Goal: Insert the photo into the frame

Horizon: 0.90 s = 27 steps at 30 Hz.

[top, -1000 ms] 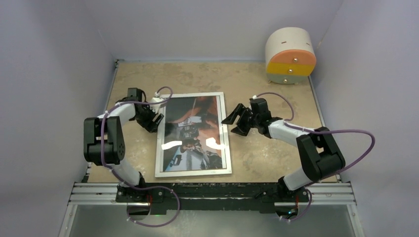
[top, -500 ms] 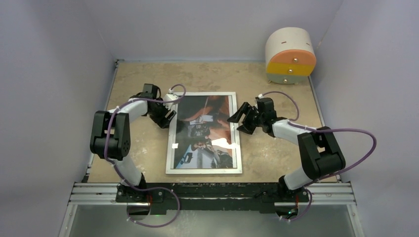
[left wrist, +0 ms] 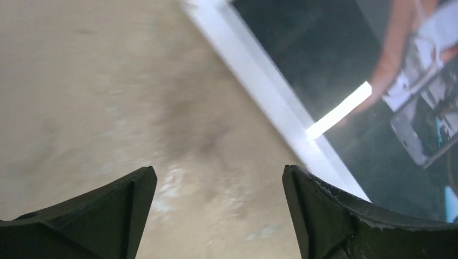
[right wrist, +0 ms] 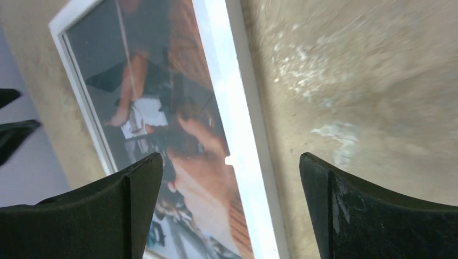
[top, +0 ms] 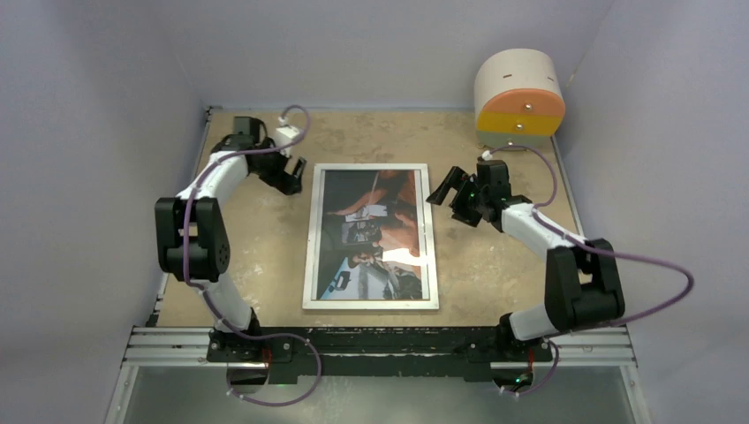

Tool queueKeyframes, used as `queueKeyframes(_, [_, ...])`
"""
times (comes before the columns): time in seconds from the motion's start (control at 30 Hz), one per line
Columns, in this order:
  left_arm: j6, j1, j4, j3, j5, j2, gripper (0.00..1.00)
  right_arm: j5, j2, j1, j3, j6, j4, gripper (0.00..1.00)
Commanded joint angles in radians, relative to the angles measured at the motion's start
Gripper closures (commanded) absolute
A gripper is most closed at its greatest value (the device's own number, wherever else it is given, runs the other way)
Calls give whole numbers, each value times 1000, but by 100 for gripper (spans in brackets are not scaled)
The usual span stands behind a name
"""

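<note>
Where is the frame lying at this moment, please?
In the top view the frame lies flat on the table, between the left gripper beside its far-left corner and the right gripper beside its far-right corner.

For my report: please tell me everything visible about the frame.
The frame is a large thin rectangle with a silver-white border and a glossy pane that reflects light. It lies flat, face up, on the table, long side running away from the arms, with the photo showing inside. The left gripper and right gripper flank it, open, holding nothing.
</note>
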Motion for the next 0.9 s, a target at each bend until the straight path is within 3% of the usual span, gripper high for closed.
queueKeyframes(0.0, [-170,196,172,-23,141,-160,6,300,-176,-4,10,-125,-50,1])
queueKeyframes(0.13, [-207,234,495,-310,119,-325,5,706,-264,-4,-93,-186,55,1])
queueKeyframes(0.3, [-233,234,893,-667,119,-447,3,932,-363,-2,-320,-360,399,1])
queueKeyframes(0.43, [-291,234,1185,-843,114,-467,3,1024,-431,-2,-447,-437,563,1])
queueKeyframes(0.6, [-377,231,1492,-978,97,-409,2,1011,-484,-2,-668,-514,968,1])
queueKeyframes(0.87, [-456,216,1803,-1017,55,-228,1,1014,-207,-4,-704,-583,1359,1])
